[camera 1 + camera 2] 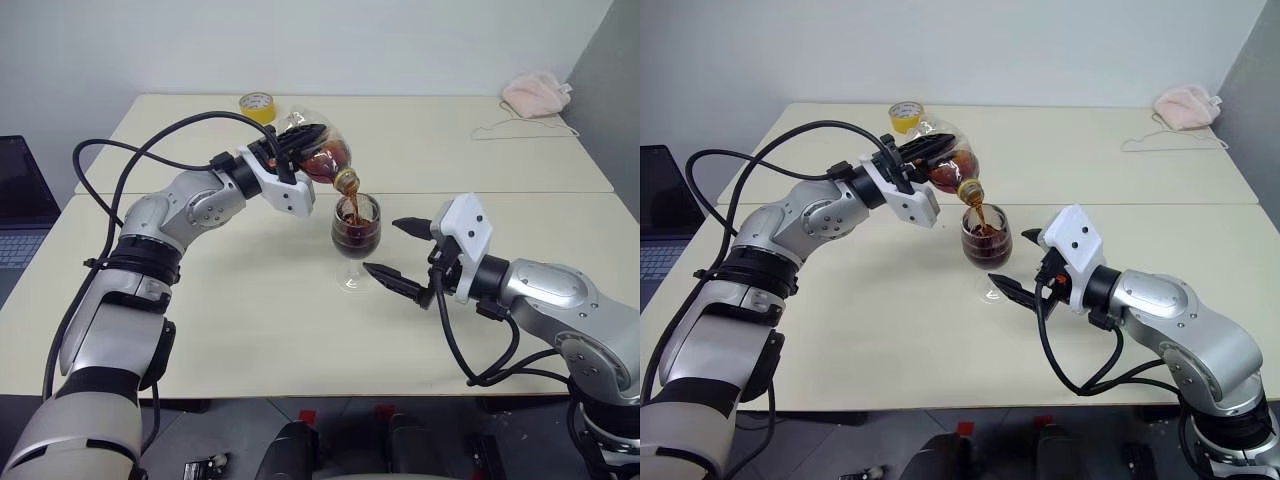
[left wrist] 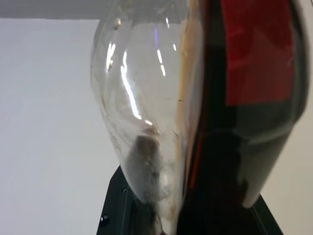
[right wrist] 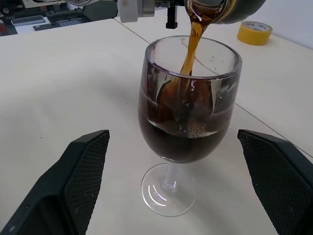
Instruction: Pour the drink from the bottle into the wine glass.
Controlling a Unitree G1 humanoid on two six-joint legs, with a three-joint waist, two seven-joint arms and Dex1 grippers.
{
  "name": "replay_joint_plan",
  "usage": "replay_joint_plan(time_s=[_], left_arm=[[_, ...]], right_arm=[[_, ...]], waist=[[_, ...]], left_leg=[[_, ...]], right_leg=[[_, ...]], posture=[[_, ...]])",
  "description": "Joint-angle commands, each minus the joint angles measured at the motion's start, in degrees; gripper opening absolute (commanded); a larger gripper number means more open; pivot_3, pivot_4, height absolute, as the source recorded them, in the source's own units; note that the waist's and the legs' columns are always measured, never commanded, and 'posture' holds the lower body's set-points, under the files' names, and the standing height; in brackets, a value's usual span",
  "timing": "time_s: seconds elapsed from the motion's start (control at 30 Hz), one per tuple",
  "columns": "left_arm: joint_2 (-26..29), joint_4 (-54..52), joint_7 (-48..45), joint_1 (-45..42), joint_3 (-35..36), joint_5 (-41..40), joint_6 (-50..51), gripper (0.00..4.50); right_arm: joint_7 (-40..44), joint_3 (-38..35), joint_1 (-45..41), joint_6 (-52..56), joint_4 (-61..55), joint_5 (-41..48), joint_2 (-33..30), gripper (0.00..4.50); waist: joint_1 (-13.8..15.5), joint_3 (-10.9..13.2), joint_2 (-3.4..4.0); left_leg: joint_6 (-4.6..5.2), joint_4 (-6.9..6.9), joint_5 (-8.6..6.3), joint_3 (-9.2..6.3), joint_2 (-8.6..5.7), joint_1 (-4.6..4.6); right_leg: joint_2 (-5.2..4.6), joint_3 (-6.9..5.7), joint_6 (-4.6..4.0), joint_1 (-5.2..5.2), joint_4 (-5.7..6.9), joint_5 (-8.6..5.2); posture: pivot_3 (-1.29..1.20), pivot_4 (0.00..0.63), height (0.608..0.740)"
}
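My left gripper point(image 1: 291, 146) is shut on the clear plastic bottle point(image 1: 322, 155), which is tipped with its mouth down over the wine glass point(image 1: 356, 236). A thin stream of the dark brown drink point(image 3: 190, 47) runs from the bottle's mouth into the bowl. The bowl is roughly half full of drink point(image 3: 182, 140), with foam on top. The glass stands upright on the table point(image 1: 200, 330). My right gripper point(image 1: 381, 246) is open, its fingers point(image 3: 82, 169) on either side of the glass at stem height and apart from it. The bottle's red label point(image 2: 257, 51) shows close up in the left wrist view.
A yellow tape roll point(image 1: 258, 104) lies behind the bottle at the far side of the table. A pink cloth point(image 1: 536, 93) and a thin white cord point(image 1: 520, 128) sit at the far right corner. A laptop point(image 1: 20, 200) stands off the table's left edge.
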Motion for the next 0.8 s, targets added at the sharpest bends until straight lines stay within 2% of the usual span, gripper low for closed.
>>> replay_joint_plan(time_s=[0.03,0.8], left_arm=[[1.1,-0.5,1.5,-2.6,0.7,-0.3,-0.1,0.76],[1.4,-0.5,1.3,-2.3,0.6,-0.3,-0.3,0.76]], right_arm=[[-0.1,-1.2,-0.2,-0.5,-2.2,0.3,-0.1,4.5],[-0.2,-0.6,0.4,-1.0,-2.1,-0.1,0.1,4.5]], waist=[[0.0,0.0,0.0],[-0.1,0.0,0.0]], left_leg=[[0.0,0.0,0.0,0.0,0.0,0.0],[0.0,0.01,0.0,-0.01,0.0,0.0]], right_leg=[[0.0,0.0,0.0,0.0,0.0,0.0],[0.0,-0.01,0.0,0.0,0.01,0.0]], posture=[[0.0,0.15,0.74],[0.0,0.15,0.74]])
